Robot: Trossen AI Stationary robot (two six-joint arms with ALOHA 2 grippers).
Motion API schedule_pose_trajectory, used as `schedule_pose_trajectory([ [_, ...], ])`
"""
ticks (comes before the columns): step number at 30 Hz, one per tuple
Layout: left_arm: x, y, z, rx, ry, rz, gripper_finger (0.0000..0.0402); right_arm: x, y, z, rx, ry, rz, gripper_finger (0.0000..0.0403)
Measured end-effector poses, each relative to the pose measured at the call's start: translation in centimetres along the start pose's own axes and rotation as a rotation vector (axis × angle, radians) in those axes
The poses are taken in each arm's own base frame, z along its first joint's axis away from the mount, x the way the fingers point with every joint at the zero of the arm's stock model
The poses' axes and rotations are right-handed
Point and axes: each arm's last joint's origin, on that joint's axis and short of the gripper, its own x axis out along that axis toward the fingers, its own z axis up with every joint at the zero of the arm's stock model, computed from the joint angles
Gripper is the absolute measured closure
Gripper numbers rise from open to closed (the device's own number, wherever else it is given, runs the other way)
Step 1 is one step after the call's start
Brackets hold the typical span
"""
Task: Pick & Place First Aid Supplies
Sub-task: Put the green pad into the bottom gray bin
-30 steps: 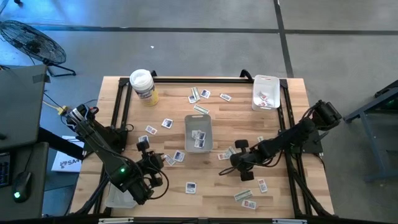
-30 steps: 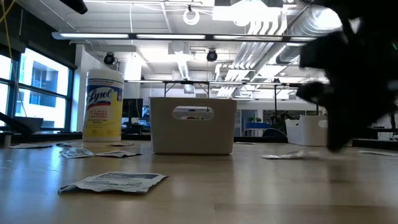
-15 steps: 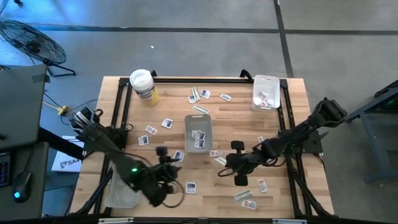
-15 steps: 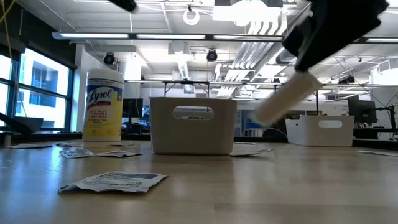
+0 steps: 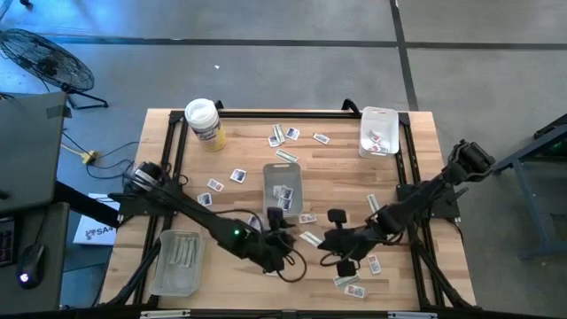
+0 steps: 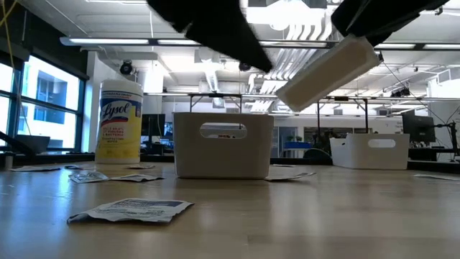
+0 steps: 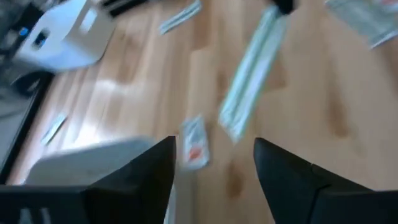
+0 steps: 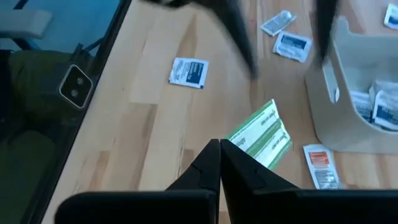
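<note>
Strip clamped in right gripper, raised above worktop's front middle. Left gripper close beside, jaws apart, empty. Packets scattered across worktop; some already in centre tray, back-right tray and front-left tray. Judged partway through: many packets left to sort. Tub at back-left corner.

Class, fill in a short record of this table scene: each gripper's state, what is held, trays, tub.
Left gripper: open, empty, near centre of table
Right gripper: shut on green strip packet, lifted off the table
Middle tray: holds square packets
Near-left tray: holds strips
Far-right tray: holds packets
Tub: upright, far-left corner
Loose packets: scattered on table
</note>
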Motion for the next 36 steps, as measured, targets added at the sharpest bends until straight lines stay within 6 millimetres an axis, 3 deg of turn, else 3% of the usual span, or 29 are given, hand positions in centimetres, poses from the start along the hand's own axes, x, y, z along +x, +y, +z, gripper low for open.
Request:
schedule_pose_trajectory([
  [9,2.3,-1.0,0.7,0.022,-0.127,-0.094,0.022,-0.3,0.8,0.1,-0.021,-0.059,-0.017,0.0402],
  [16,3.4,-0.7,0.2,0.041,-0.106,-0.098,0.023,-0.3,1.1,0.7,-0.063,-0.109,0.02,0.0402],
  [22,3.3,-0.9,0.3,0.032,-0.113,-0.145,0.0309,-0.3,1.1,0.6,-0.065,-0.105,0.018,0.0402],
  [26,2.4,-1.5,0.5,0.042,-0.13,-0.183,0.0388,-0.3,1.0,0.7,-0.063,-0.113,-0.005,0.04],
  [31,0.5,-1.6,0.8,0.073,-0.122,-0.114,0.0393,-0.4,1.0,1.0,-0.093,-0.153,-0.04,0.0397],
  [36,-2.6,-1.1,0.7,0.09,-0.051,-0.088,0.0398,-0.7,1.8,2.0,-0.162,-0.264,0.031,0.0366],
])
